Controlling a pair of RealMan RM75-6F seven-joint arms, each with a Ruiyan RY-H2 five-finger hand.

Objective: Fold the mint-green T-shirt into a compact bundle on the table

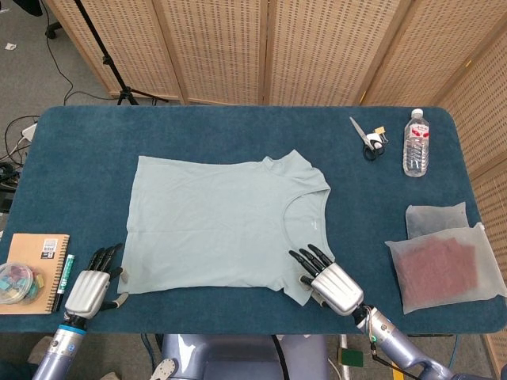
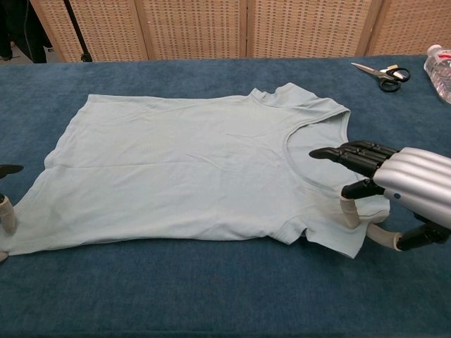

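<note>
Right hand (image 1: pixel 333 283) fingers (image 2: pixel 352 153) reach out apart over the near sleeve of the shirt (image 1: pixel 222 222), grasping nothing. Left hand (image 1: pixel 91 289), fingers loose and empty, sits at the hem corner. The shirt lies flat mid-table (image 1: pixel 238 317)

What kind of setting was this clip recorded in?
Probably a lab or studio set up for recording: a table covered in blue cloth, woven folding screens as a backdrop, and a tripod leg with loose cables on the floor.
</note>
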